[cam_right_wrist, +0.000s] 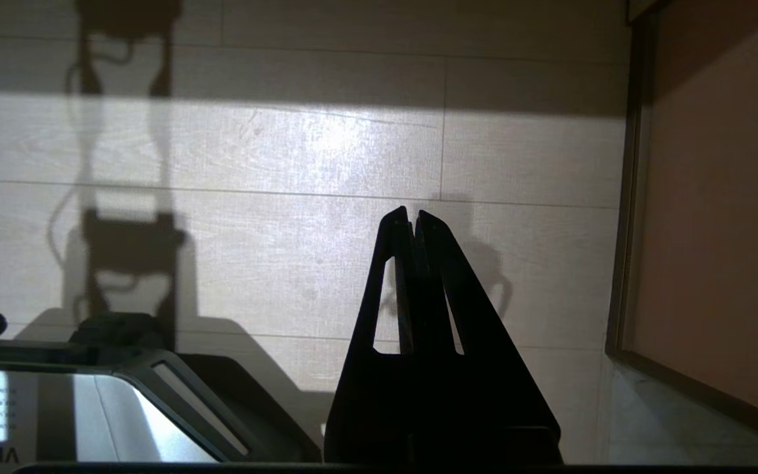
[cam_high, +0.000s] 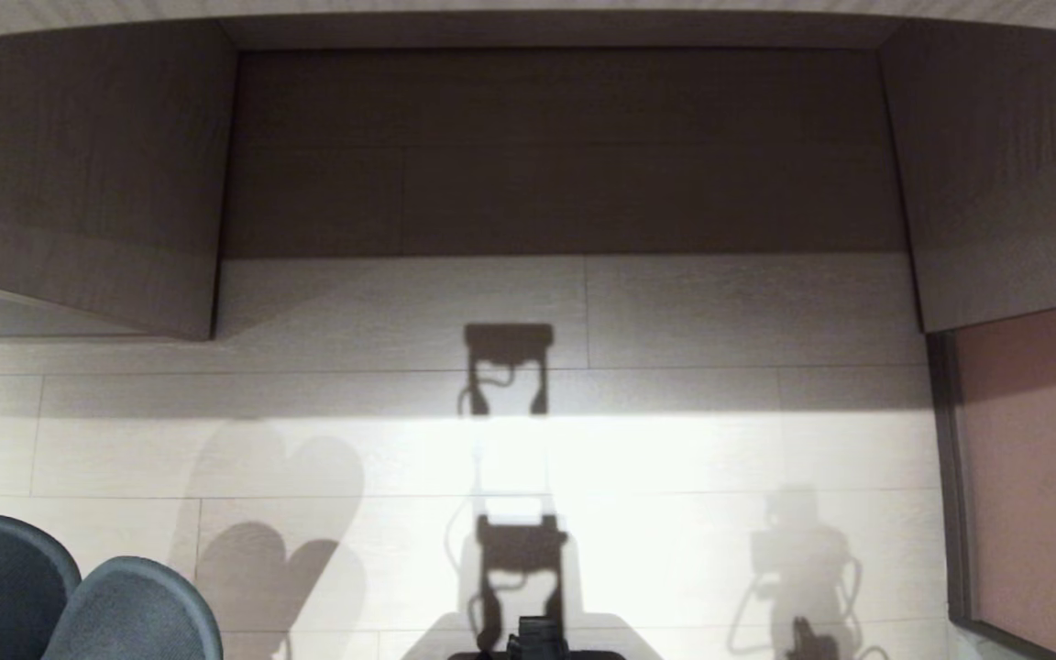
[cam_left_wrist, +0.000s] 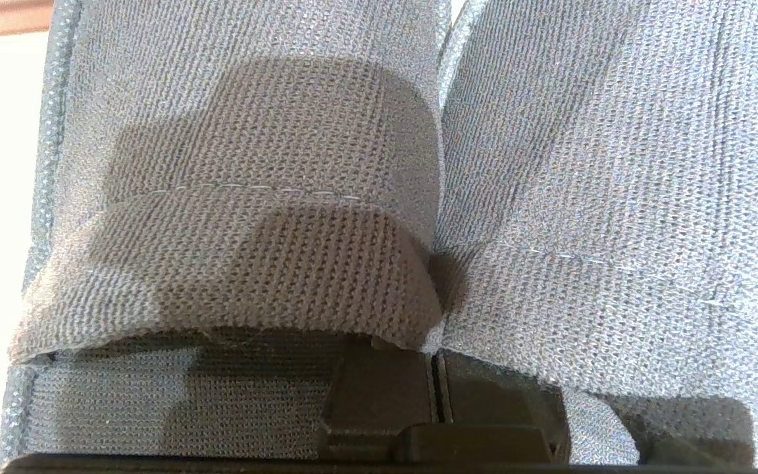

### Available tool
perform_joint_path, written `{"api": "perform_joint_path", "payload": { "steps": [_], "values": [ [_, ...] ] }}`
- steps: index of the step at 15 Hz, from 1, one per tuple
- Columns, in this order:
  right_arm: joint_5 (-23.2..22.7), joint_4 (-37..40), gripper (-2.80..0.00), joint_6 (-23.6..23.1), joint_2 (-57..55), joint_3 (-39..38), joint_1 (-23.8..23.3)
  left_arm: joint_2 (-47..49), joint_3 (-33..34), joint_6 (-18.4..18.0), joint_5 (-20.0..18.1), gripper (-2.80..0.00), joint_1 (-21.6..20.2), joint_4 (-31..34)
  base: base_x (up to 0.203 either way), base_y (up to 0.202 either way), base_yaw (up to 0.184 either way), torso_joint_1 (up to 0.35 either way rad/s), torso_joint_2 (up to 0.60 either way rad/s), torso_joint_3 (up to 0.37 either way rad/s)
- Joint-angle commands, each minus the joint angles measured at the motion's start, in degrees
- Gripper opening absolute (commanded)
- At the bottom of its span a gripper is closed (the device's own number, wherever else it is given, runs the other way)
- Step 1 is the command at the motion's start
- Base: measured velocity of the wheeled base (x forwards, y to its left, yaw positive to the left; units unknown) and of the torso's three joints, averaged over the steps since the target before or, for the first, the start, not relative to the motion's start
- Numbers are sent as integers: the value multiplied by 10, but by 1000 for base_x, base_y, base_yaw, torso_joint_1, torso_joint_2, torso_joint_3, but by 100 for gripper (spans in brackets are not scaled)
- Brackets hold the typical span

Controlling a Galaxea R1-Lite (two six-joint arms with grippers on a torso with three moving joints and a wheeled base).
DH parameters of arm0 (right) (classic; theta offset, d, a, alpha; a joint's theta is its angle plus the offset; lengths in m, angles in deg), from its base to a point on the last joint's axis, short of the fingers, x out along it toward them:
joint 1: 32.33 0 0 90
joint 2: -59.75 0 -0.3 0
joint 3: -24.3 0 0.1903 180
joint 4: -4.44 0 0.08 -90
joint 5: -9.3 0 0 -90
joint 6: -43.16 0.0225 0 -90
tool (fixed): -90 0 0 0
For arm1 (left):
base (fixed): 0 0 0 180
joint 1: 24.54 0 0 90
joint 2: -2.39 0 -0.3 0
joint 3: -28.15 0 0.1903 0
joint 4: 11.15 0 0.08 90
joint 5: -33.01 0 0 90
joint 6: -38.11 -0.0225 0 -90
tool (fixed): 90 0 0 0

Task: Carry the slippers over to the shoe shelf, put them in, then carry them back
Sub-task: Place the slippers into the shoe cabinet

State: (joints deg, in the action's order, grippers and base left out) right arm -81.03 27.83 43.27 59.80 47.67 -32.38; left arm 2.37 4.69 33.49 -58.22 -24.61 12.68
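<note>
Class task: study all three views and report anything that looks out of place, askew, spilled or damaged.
Nothing looks spilled or damaged. One oddity: the slippers hang off the floor, pinched side by side in the shut left claw, their toes poking into the head view's lower left corner. The right claw is shut and empty above the floor.
</note>
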Motion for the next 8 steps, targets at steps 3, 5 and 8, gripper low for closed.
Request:
{"api": "perform_joint_path", "payload": {
  "steps": [3, 5, 8],
  "values": [
    [0, 0, -280, 0, 0, 0, 0, 1, 0, 0, 0, -280, 0, 0, 0, 0, 0, 3, 1, 205],
    [0, 0, -280, 0, 0, 0, 0, 1, 0, 0, 0, -280, 0, 0, 0, 0, 0, 3, 2, 203],
    [0, 0, -280, 0, 0, 0, 0, 1, 0, 0, 0, -280, 0, 0, 0, 0, 0, 1, 2, 203]
  ]
}}
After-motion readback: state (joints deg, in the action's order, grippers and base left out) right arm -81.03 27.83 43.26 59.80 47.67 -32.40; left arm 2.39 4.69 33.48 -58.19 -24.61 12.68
